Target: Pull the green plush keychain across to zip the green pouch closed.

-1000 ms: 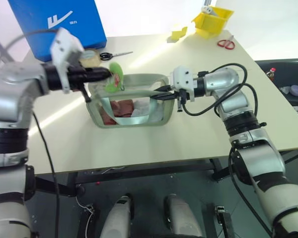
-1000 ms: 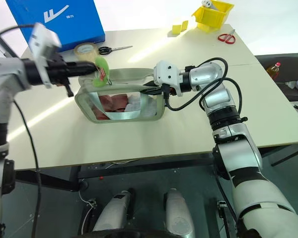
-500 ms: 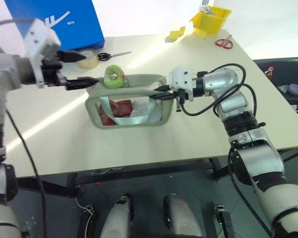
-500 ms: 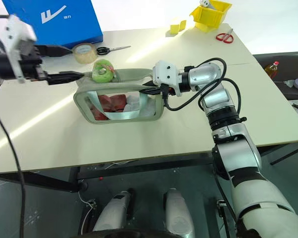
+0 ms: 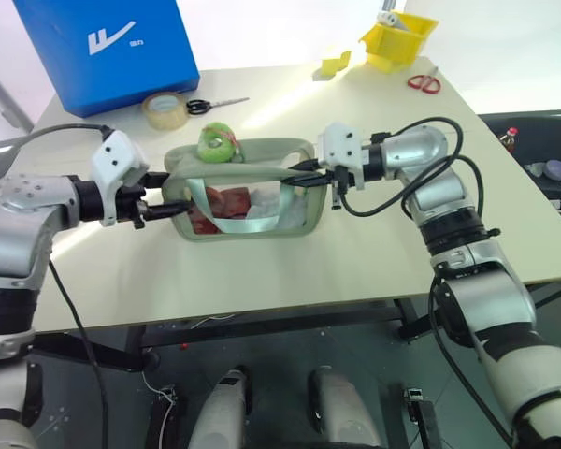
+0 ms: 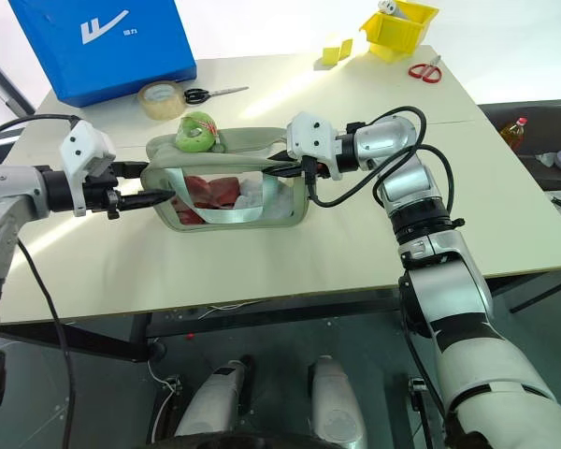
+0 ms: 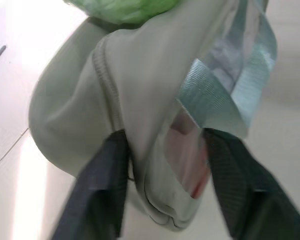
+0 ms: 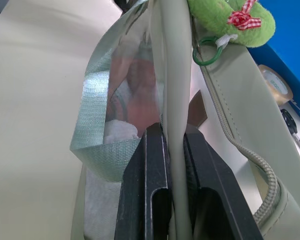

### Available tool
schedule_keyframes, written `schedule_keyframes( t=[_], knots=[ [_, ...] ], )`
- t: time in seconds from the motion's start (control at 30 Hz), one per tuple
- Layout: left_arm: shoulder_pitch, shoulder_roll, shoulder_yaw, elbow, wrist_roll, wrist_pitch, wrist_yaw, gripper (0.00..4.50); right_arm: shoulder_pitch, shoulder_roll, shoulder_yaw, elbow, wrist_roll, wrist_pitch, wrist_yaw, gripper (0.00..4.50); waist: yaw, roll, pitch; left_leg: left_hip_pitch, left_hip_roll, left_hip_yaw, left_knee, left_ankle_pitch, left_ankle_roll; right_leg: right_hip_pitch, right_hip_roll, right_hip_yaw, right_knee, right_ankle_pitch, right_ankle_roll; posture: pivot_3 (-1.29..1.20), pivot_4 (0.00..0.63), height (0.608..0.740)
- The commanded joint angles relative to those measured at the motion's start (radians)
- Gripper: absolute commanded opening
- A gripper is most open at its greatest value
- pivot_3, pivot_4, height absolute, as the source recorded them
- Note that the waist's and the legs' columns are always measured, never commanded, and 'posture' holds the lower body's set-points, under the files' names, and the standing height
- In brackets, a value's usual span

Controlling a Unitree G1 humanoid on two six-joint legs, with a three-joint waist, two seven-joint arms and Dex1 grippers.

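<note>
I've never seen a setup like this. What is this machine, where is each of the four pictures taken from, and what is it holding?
It is a humanoid robot with two silver arms, each ending in a black two-fingered tool. The two wide pictures come from cameras in its head, looking down over a pale table. The two close-ups come from a camera on each wrist.

The right tool is shut on one end edge of the pale sage-green fabric pouch with clear sides. The left tool is at the pouch's other end, its fingers astride that corner; whether it grips is unclear. The small lime-green plush keychain lies on top of the pouch.

Also on the table: a big blue box, a roll of tape, black scissors, red scissors and a yellow bin.
</note>
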Motion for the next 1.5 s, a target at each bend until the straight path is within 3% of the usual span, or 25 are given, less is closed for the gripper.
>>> schedule_keyframes(
  t=[0.03, 0.07, 0.33, 0.43, 0.63, 0.67, 0.9, 1.07, 1.27, 1.5],
  knots=[
    [-0.021, 0.008, -0.001, -0.003, 0.019, -0.038, -0.007, 0.55, -0.042, 0.003, -0.011, -0.017, 0.013, -0.003, -0.006, 0.0, 0.0, 0.0, 0.0, 0.0, 0.0, 0.0, 0.0, 0.0, 0.0, 0.0, 0.0, 0.0, 0.0, 0.0, 0.0, 0.0, 0.15, 0.74],
    [-0.017, 0.011, -0.004, 0.0, 0.024, -0.045, -0.013, 0.03, -0.041, 0.006, -0.01, -0.018, 0.014, -0.003, -0.007, 0.0, 0.0, 0.0, 0.0, 0.0, 0.0, 0.0, 0.0, 0.0, 0.0, 0.0, 0.0, 0.0, 0.0, 0.0, 0.0, 0.0, 0.15, 0.74],
    [0.039, 0.096, 0.03, -0.056, 0.023, -0.023, -0.057, 0.03, -0.028, 0.031, -0.01, -0.047, 0.025, 0.013, -0.015, 0.0, -0.004, 0.0, 0.0, 0.0, 0.001, 0.0, 0.0, 0.0, 0.0, -0.001, 0.001, 0.0, 0.0, 0.0, 0.0, 0.0, 0.15, 0.74],
    [0.07, 0.122, 0.042, -0.075, 0.023, -0.028, -0.06, 0.0, -0.026, 0.034, -0.013, -0.053, 0.034, 0.043, -0.004, 1.19, -0.003, 0.0, 0.0, 0.0, 0.002, 0.0, -0.001, 0.0, 0.0, -0.001, 0.002, 0.0, 0.0, 0.0, 0.0, 0.0, 0.15, 0.74],
    [0.082, 0.114, 0.045, -0.101, 0.014, -0.016, -0.031, 0.0, -0.042, -0.032, -0.031, -0.08, 0.044, 0.098, 0.031, 4.28, 0.0, 0.0, 0.0, 0.0, 0.003, 0.001, -0.001, 0.0, 0.0, -0.001, 0.002, 0.0, 0.0, 0.001, -0.001, 0.0, 0.15, 0.74],
    [0.084, 0.112, 0.046, -0.105, 0.012, -0.014, -0.027, 0.0, -0.052, -0.044, -0.036, -0.084, 0.048, 0.113, 0.035, 4.45, 0.0, 0.0, 0.0, 0.0, 0.003, 0.001, -0.001, 0.0, 0.0, -0.001, 0.002, 0.0, 0.0, 0.001, -0.001, 0.0, 0.15, 0.74],
    [0.08, 0.106, 0.036, -0.111, 0.009, -0.01, -0.013, 0.0, -0.178, -0.031, -0.1, -0.065, 0.143, 0.317, 0.014, 4.45, -0.002, 0.001, 0.0, 0.001, 0.006, 0.002, -0.001, 0.0, 0.0, -0.001, 0.004, 0.0, 0.0, 0.001, -0.002, 0.0, 0.15, 0.74],
    [0.057, 0.102, 0.022, -0.093, 0.016, -0.013, -0.015, 0.0, -0.22, 0.129, -0.104, -0.06, 0.135, 0.353, -0.171, 4.45, -0.001, 0.0, 0.0, 0.001, 0.009, 0.002, -0.001, 0.0, 0.0, -0.001, 0.007, 0.0, 0.0, 0.003, -0.005, 0.0, 0.15, 0.74],
    [0.051, 0.093, 0.016, -0.089, 0.017, -0.018, -0.012, 0.0, -0.321, 0.298, -0.086, 0.119, 0.074, 0.534, -0.421, 4.45, 0.003, 0.0, 0.0, 0.001, 0.009, 0.002, -0.002, 0.0, 0.0, -0.002, 0.008, 0.001, 0.0, 0.003, -0.006, 0.0, 0.15, 0.74],
    [0.07, 0.083, 0.02, -0.109, 0.016, -0.017, -0.004, 0.0, -0.378, 0.326, -0.037, 0.304, 0.033, 0.581, -0.355, 4.45, 0.005, 0.0, 0.0, 0.001, 0.009, 0.002, -0.002, 0.0, 0.0, -0.002, 0.008, 0.001, -0.001, 0.003, -0.006, 0.0, 0.15, 0.74]
  ],
)
